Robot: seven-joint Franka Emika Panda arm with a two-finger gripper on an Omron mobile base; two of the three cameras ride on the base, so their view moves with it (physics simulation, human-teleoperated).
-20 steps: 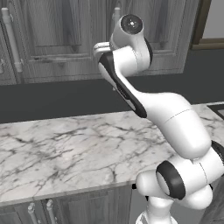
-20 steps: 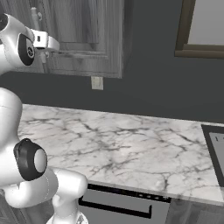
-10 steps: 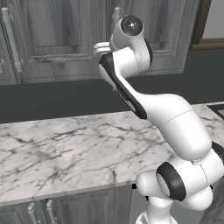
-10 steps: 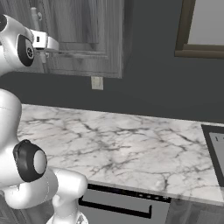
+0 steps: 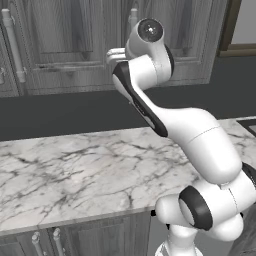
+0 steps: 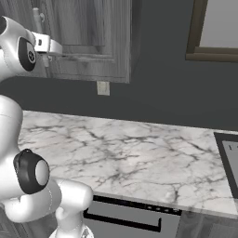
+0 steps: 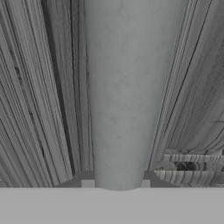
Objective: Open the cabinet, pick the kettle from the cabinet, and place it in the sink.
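The cabinet (image 6: 93, 42) is a dark grey wood-grain wall unit above the counter, and its door is closed. Its vertical silver bar handle (image 7: 127, 87) runs down the middle of the hand view, very close. My gripper (image 7: 117, 183) sits around the bar, with a fingertip (image 7: 87, 183) pressed against each side. In the right base view my hand (image 6: 46, 45) is raised to the handle (image 6: 36, 18) at the door's left edge. The kettle is hidden behind the door. A corner of the sink (image 6: 230, 153) shows at the far right of the counter.
A white marble counter (image 5: 75, 170) spans the front, with low cabinets (image 5: 45, 242) beneath it. A second wall cabinet with its own bar handle (image 5: 12, 45) stands to the left. A wall outlet (image 6: 103, 88) and a window frame (image 6: 204, 32) lie to the right.
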